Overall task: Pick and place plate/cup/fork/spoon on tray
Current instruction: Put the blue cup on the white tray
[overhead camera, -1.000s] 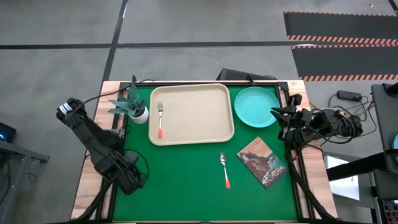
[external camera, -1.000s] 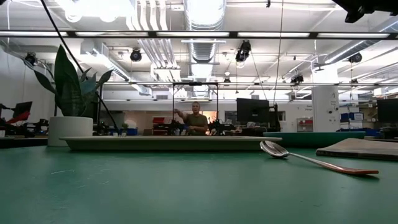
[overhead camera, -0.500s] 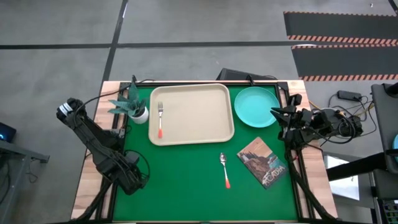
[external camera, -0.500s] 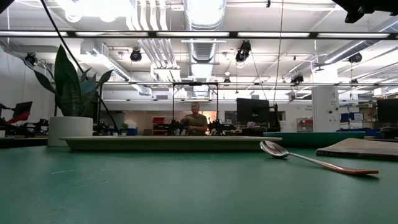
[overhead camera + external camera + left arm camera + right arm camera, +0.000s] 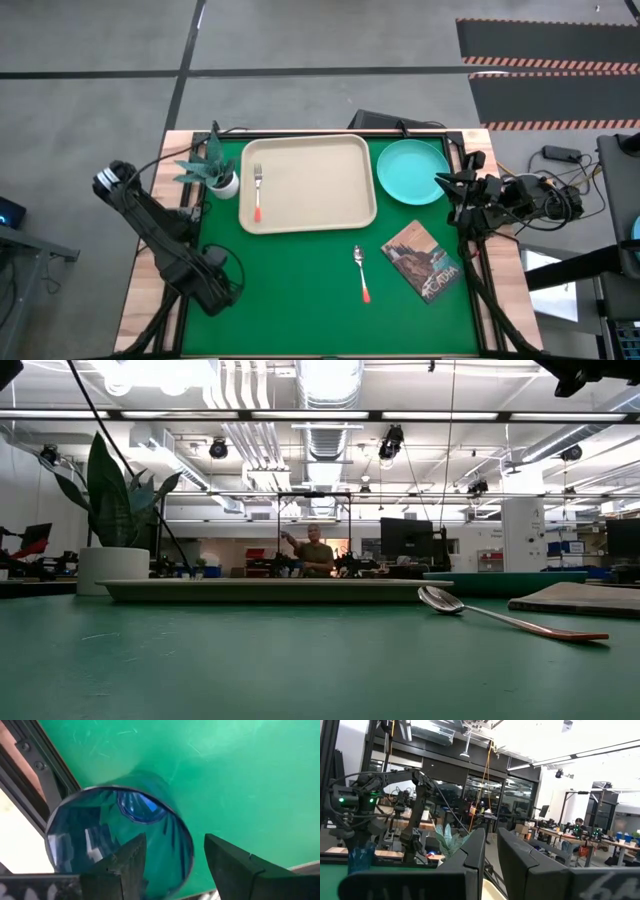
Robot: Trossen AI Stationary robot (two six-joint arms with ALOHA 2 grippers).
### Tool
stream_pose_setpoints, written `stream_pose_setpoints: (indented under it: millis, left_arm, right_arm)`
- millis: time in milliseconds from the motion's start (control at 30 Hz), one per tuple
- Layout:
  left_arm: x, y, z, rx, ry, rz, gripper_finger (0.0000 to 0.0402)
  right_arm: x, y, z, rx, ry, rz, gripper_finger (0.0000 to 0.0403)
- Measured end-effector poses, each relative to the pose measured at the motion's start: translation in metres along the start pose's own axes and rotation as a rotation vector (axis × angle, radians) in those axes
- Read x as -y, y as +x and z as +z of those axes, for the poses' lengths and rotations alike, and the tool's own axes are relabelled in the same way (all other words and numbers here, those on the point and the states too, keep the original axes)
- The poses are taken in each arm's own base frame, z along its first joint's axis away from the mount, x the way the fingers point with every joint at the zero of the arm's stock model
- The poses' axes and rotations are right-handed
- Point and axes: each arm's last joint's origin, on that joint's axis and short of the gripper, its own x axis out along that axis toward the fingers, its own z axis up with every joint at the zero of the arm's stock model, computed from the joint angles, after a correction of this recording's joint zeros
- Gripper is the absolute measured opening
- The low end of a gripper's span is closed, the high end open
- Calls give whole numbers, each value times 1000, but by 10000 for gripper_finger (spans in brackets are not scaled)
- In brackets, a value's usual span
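Note:
The dark-blue cup [image 5: 95, 840] stands upright on the green mat at the table's near left corner. My left gripper [image 5: 174, 842] hangs over it, pointing down and open. One finger [image 5: 131, 862] is inside the cup's mouth and the other [image 5: 235, 865] outside its wall; I see no touch. In the high view this gripper [image 5: 212, 288] hides the cup. The fork [image 5: 257, 192] lies on the beige tray [image 5: 320, 185]. The spoon [image 5: 362, 272] and the turquoise plate [image 5: 412, 170] lie on the mat. My right gripper [image 5: 440, 183] waits shut at the right edge.
A white pot with a green plant [image 5: 215, 170] stands at the tray's left end. A book [image 5: 422, 259] lies right of the spoon. The mat's near middle is bare. A dark frame rail [image 5: 45, 785] runs along the table edge close to the cup.
My left gripper has come down a little over the cup at the near left corner, still open. The things on the table have not moved.

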Motion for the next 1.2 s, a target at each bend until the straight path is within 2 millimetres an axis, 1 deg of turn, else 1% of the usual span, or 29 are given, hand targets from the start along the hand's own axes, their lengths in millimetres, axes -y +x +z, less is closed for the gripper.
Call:
stream_pose_setpoints:
  millis: [100, 200, 500, 600, 833, 1100, 1200]
  left_arm:
    - [2, 5, -1, 3, 14, 15, 178]
    - [2, 5, -1, 0, 15, 19, 156]
    - [2, 4, -1, -20, 14, 25, 39]
    - [2, 4, -1, -21, 13, 25, 8]
    - [3, 2, -2, -39, 21, 8, 3]
    - [10, -20, -7, -86, 43, -67, 2]
    - [14, -28, -5, -49, 47, -114, 1]
  right_arm:
    - [0, 0, 0, 0, 0, 0, 43]
    - [0, 0, 0, 0, 0, 0, 43]
    - [0, 0, 0, 0, 0, 0, 43]
    - [0, 0, 0, 0, 0, 0, 43]
    - [0, 0, 0, 0, 0, 0, 43]
    - [0, 0, 0, 0, 0, 0, 43]
    - [0, 0, 0, 0, -1, 0, 43]
